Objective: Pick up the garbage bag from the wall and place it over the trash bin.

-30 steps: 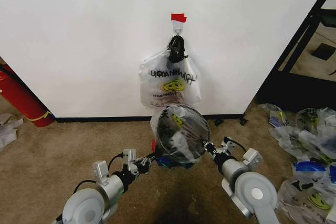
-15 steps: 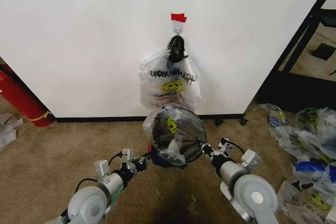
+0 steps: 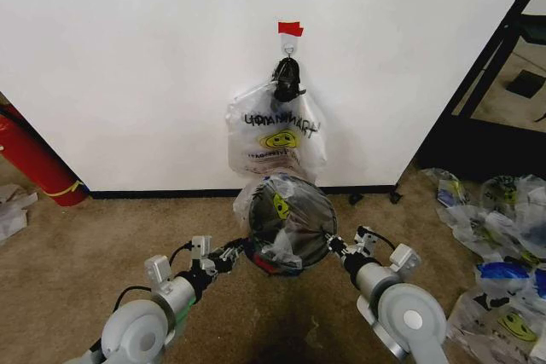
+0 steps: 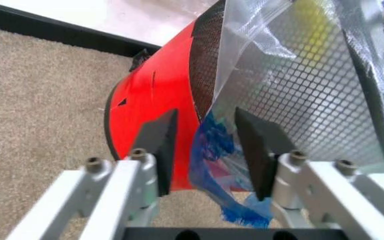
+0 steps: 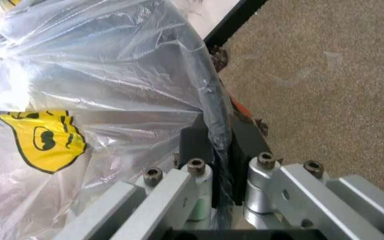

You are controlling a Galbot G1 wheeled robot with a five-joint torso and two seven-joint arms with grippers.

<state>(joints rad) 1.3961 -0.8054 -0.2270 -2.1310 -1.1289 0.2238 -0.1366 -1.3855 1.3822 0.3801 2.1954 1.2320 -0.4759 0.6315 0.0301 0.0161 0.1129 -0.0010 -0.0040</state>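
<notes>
Right gripper (image 5: 222,165) pinches a fold of the garbage bag (image 3: 288,215), thin crinkled translucent film with a yellow smiley, draped over the trash bin (image 3: 286,223) on beige carpet below the white wall (image 3: 128,66); left gripper (image 4: 205,147), fingers parted, straddles the bag's blue-printed edge against the round bin's black mesh side and red base; a second lettered bag (image 3: 275,138) hangs from the wall hook
</notes>
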